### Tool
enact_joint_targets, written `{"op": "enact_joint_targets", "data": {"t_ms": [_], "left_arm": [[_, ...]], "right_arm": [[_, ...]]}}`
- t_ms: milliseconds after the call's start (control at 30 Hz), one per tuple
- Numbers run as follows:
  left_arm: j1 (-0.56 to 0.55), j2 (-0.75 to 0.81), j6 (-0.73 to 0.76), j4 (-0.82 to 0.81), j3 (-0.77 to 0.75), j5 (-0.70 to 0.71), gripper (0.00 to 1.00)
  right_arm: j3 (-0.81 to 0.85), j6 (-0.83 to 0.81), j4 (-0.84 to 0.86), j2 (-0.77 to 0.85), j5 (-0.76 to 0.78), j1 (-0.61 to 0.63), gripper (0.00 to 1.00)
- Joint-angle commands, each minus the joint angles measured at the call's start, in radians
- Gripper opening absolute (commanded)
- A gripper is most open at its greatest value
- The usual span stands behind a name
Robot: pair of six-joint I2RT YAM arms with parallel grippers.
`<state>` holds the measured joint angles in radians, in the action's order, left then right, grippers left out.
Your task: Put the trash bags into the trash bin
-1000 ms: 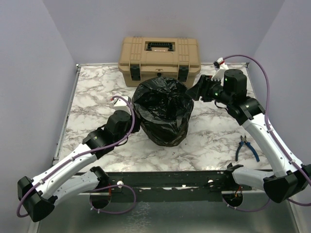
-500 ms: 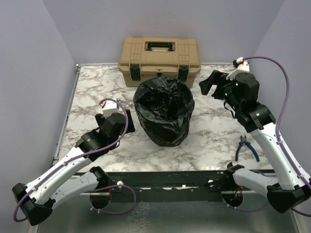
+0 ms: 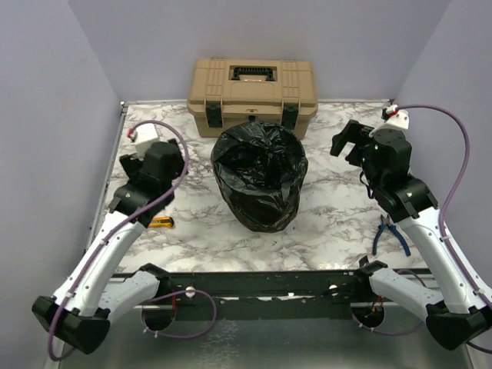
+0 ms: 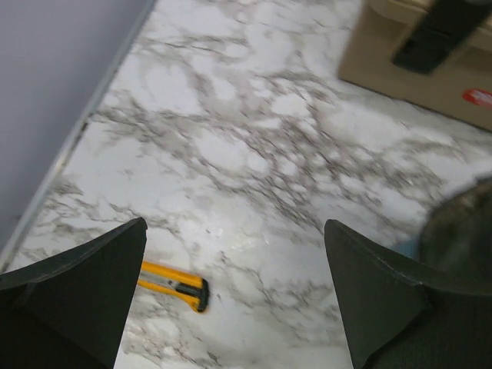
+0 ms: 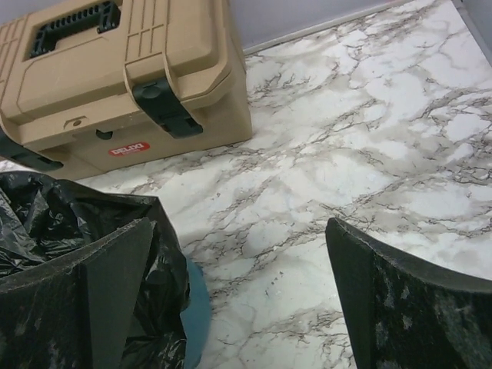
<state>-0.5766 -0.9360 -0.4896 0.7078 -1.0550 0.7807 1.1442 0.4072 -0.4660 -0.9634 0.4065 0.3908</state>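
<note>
A black trash bag (image 3: 260, 177) is draped over the round trash bin in the middle of the table and covers most of it. In the right wrist view the bag (image 5: 54, 223) fills the lower left, and a strip of the teal bin (image 5: 196, 307) shows below it. My left gripper (image 3: 137, 184) (image 4: 234, 231) hangs open over bare marble, well left of the bag. My right gripper (image 3: 347, 138) (image 5: 240, 227) is open to the right of the bag, with its left finger close beside the plastic. Neither holds anything.
A tan toolbox (image 3: 252, 94) (image 5: 115, 69) with black latches stands behind the bin. A yellow utility knife (image 3: 161, 222) (image 4: 173, 284) lies at the front left. Blue-handled pliers (image 3: 390, 234) lie at the front right. Walls close in on both sides.
Both grippers have opened and drawn away from the bag. The left arm swung left and back, uncovering the knife. The right moved right. The bag stays over the bin.
</note>
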Motion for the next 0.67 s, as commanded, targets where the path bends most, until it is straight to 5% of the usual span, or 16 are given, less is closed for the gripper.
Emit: {"op": "enact_joint_targets", "data": {"t_ms": [0, 100, 633], "left_arm": [[0.369, -0.087, 0.188, -0.068, -0.078, -0.391, 0.99], [0.503, -0.208, 0.202, 0.005, -0.172, -0.494, 0.99], [0.507, -0.15, 0.119, -0.025, -0.186, -0.431, 0.99]], "right_arm": [[-0.022, -0.011, -0.019, 0.0, 0.007, -0.006, 1.0], [-0.021, -0.002, -0.026, -0.009, -0.008, -0.007, 1.0], [-0.036, 0.031, -0.021, -0.002, -0.066, -0.007, 1.0]]}}
